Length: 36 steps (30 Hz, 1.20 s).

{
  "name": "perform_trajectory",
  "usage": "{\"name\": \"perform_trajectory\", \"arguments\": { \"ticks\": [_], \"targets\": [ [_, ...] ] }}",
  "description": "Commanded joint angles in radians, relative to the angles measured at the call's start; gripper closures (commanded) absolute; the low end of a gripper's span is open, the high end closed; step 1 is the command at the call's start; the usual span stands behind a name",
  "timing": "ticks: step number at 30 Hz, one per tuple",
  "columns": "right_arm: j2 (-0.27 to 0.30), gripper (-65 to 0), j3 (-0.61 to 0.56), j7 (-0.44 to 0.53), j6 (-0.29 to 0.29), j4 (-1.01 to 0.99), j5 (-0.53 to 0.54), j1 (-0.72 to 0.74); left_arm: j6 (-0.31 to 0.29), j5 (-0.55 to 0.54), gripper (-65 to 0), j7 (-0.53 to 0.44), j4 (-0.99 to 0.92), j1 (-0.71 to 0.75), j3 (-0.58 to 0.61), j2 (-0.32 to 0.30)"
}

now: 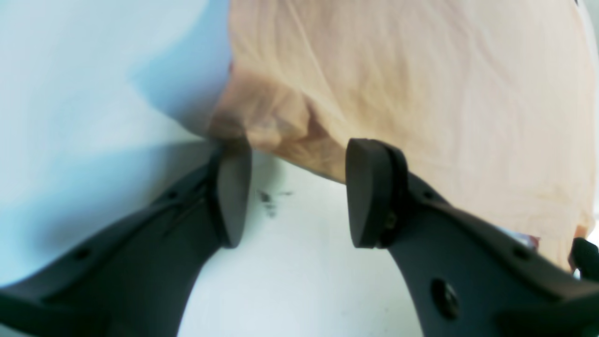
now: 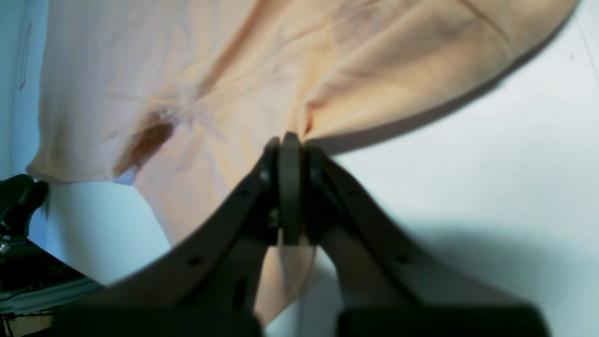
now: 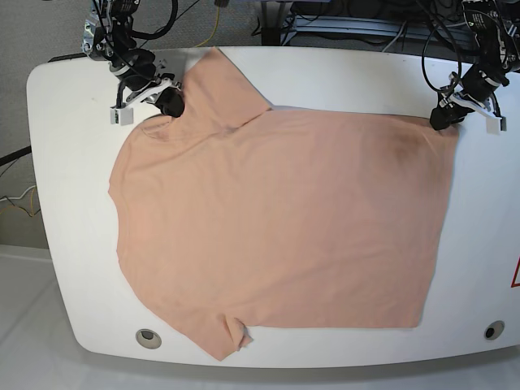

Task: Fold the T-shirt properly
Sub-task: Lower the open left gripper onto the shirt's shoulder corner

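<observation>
The salmon T-shirt [image 3: 276,219] lies spread flat across the white table [image 3: 73,162], one sleeve at the far left and the other at the near edge. My right gripper [image 3: 171,104] is at the shirt's far-left part by that sleeve; in the right wrist view the right gripper [image 2: 291,140] is shut on a pinch of the T-shirt [image 2: 234,70]. My left gripper [image 3: 439,120] sits at the shirt's far-right corner. In the left wrist view the left gripper [image 1: 299,150] is open over bare table, with the edge of the T-shirt [image 1: 421,84] at its fingertips.
Cables and equipment [image 3: 341,20] crowd the space behind the table's far edge. Round holes [image 3: 148,337] mark the near corners. A red mark [image 3: 515,276] sits at the right edge. A dark smudge [image 1: 269,201] is on the table between the left fingers.
</observation>
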Motion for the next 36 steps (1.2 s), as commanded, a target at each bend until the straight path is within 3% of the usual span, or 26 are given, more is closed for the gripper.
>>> {"name": "perform_trajectory", "arguments": {
  "ticks": [1, 8, 10, 12, 18, 27, 36],
  "targets": [
    [0.007, 0.0, 0.004, -0.012, -0.001, 0.015, -0.006, -0.001, -0.007, 0.02, -34.1, 0.023, 0.001, -0.005, -0.01, -0.024],
    [0.007, 0.0, 0.003, -0.008, 0.0, 0.014, -0.009, -0.002, -0.078, 0.0, -34.5, 0.045, 0.014, -0.006, -0.035, -0.024],
    [0.007, 0.0, 0.004, 0.0, 0.001, 0.013, -0.005, -0.003, -0.157, -0.039, -28.0, 0.092, 0.049, 0.006, -0.02, -0.027],
    [0.006, 0.0, 0.004, -0.001, 0.002, 0.012, -0.003, -0.002, -0.186, -0.055, -22.3, 0.126, 0.062, 0.011, -0.018, -0.028],
    [0.006, 0.0, 0.008, -0.008, 0.003, 0.02, 0.006, -0.002, -0.214, -0.084, 0.0, 0.166, 0.091, 0.017, -0.014, -0.028],
    [0.006, 0.0, 0.007, -0.004, 0.004, 0.018, 0.004, 0.006, -0.149, -0.066, -0.3, 0.135, 0.082, -0.03, -0.023, -0.023],
    [0.005, 0.0, 0.009, -0.002, 0.006, 0.01, 0.005, 0.007, -0.099, -0.061, -9.4, 0.061, -0.05, -0.064, -0.009, -0.024]
  ]
}}
